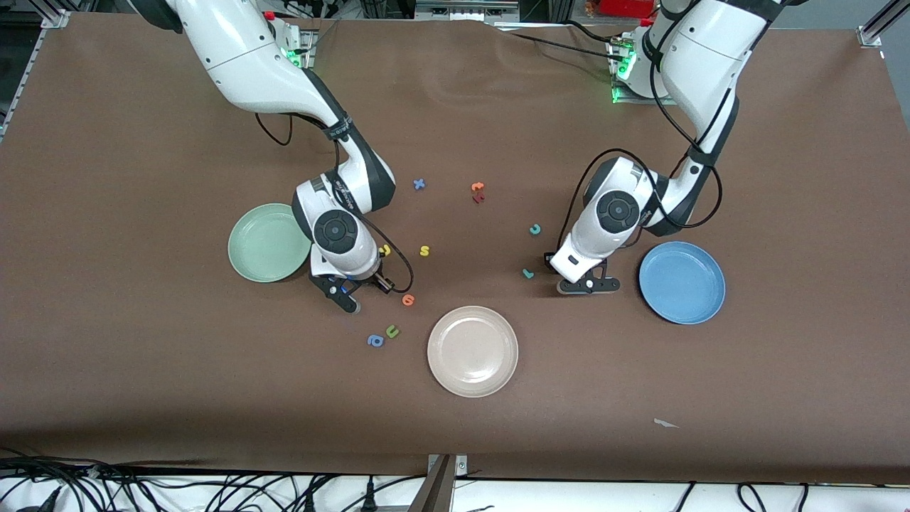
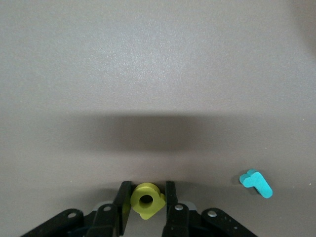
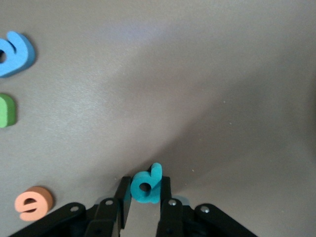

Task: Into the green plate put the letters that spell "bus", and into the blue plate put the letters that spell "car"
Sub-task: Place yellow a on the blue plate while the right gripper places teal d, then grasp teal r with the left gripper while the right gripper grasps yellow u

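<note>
My left gripper (image 2: pixel 147 195) is down at the table between the teal r (image 1: pixel 527 273) and the blue plate (image 1: pixel 681 282), shut on the yellow a (image 2: pixel 146 200). The teal r (image 2: pixel 256 182) lies close beside it. My right gripper (image 3: pixel 145 191) is low beside the green plate (image 1: pixel 269 242), shut on the teal d (image 3: pixel 145 185). In the front view both held letters are hidden under the left gripper (image 1: pixel 589 284) and the right gripper (image 1: pixel 359 291). The yellow-orange u (image 1: pixel 386 249), the yellow s (image 1: pixel 424 250) and the teal c (image 1: pixel 534 229) lie loose on the table.
A beige plate (image 1: pixel 473 350) sits nearest the front camera, mid-table. An orange round letter (image 1: pixel 408 300), a green u (image 1: pixel 392 331) and a blue a (image 1: pixel 375 340) lie near the right gripper. A blue x (image 1: pixel 419 184), an orange letter (image 1: pixel 477 187) and a dark red letter (image 1: pixel 478 198) lie farther back.
</note>
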{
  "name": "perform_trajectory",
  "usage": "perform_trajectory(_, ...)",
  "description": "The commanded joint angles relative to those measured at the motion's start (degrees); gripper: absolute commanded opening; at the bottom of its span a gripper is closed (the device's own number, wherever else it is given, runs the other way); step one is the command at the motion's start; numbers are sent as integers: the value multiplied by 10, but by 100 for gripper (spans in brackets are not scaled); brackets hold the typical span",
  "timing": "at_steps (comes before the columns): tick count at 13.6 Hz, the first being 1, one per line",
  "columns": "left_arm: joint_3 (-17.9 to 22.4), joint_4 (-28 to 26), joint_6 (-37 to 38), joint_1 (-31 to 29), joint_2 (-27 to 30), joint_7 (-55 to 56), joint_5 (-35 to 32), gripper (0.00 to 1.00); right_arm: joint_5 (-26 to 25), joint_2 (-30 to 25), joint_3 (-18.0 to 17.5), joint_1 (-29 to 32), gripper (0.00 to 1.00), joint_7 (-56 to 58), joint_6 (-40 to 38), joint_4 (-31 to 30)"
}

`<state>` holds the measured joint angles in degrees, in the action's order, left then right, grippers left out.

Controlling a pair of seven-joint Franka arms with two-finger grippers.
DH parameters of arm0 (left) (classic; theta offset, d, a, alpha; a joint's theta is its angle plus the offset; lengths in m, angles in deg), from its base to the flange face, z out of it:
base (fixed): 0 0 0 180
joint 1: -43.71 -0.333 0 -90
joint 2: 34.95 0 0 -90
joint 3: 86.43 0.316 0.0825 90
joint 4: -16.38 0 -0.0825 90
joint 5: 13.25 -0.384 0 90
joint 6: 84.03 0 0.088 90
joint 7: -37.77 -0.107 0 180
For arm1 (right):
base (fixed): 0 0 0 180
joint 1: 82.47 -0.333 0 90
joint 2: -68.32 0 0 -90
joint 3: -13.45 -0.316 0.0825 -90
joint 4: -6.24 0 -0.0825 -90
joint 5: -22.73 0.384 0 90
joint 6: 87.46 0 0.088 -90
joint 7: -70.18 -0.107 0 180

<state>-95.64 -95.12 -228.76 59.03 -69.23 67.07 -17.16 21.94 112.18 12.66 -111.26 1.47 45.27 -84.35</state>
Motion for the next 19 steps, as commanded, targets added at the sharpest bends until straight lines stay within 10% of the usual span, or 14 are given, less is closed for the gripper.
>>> perform_trajectory(1,0,6,6,0,-16,15,-22,27,-7,-24,10,0,12,42,-40,12)
perform_trajectory(8,17,122,206,-54,8,-92,-22,25,-1,-113,103,10,12,219,-177,-54)
perform_trajectory(16,27,124,229,-163,5,-262,-117,26,1,-116,136,31,15,287,-153,-155)
perform_trajectory(17,27,125,229,-167,2,-280,-139,42,1,-116,136,32,32,287,-148,-161)
perform_trajectory(18,26,125,228,-171,-3,-297,-158,93,1,-110,136,33,85,286,-150,-161)
perform_trajectory(19,26,127,228,-164,-3,-291,-155,100,1,-112,135,33,100,282,-155,-158)
